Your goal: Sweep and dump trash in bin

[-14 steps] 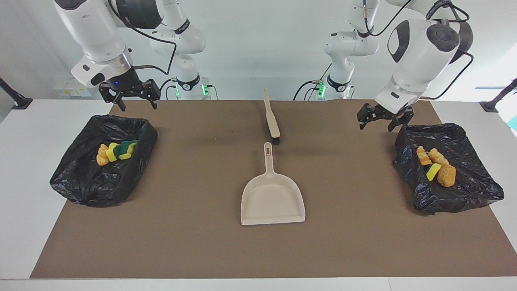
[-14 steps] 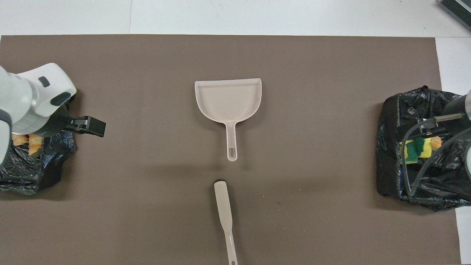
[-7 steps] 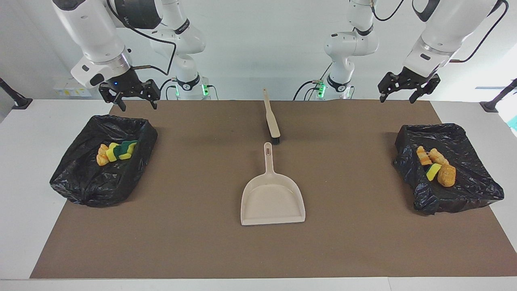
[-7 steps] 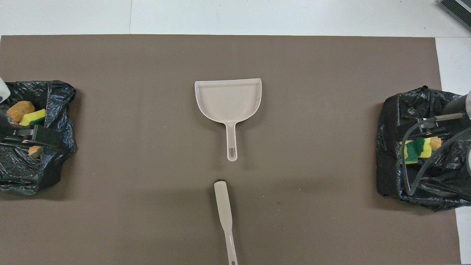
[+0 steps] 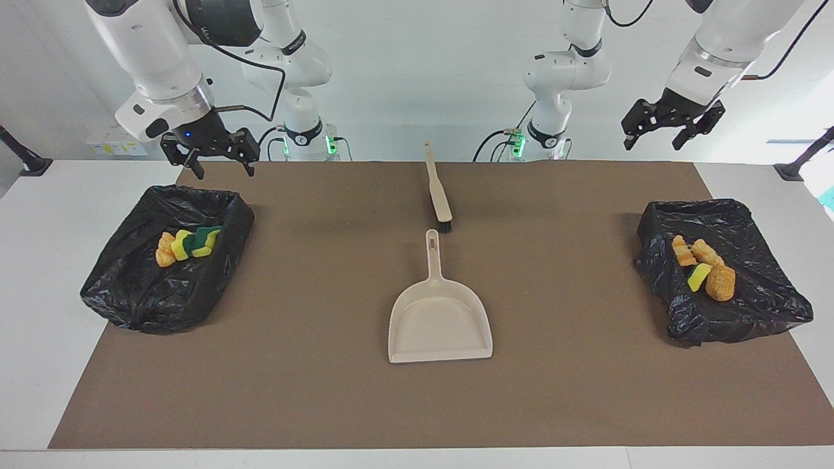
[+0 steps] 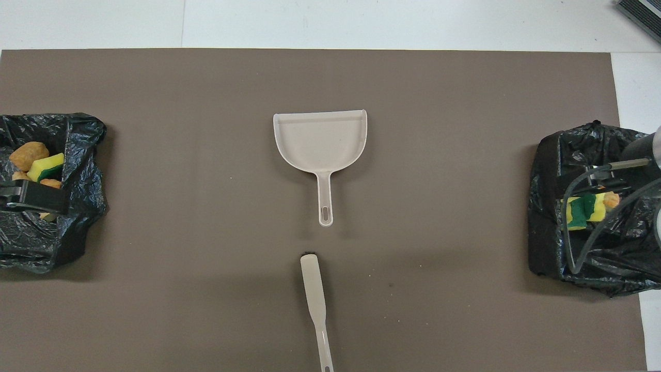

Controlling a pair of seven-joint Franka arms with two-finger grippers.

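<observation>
- The brown mat is the largest surface: flat, matte, slightly grainy, and it runs under both raised grippers.
- Two bins lined with crumpled, glossy black film sit at the mat's ends. The bin at the right arm's end lies below the right gripper; the bin at the left arm's end lies below the left gripper. The thin liners would likely snag a fingertip.
- The beige dustpan lies between the two grippers, empty, in smooth rigid plastic. It is probably light, and its slotted handle, which points toward the robots, is the natural place to take hold.
- The brush lies in line with that handle. It has a slim stiff stem and short dark bristles at the end just beside the pan handle; the bare stem suits a pinch.
- The trash is all inside the bins already. One cluster, under the right gripper, is yellow sponge with green backing plus an orange piece. The other, under the left gripper, is orange-tan bread-like lumps and a yellow chunk. The bits look soft, light and compressible, easily pinched across the middle.
- Both grippers hang in the air with fingers spread, holding nothing.
</observation>
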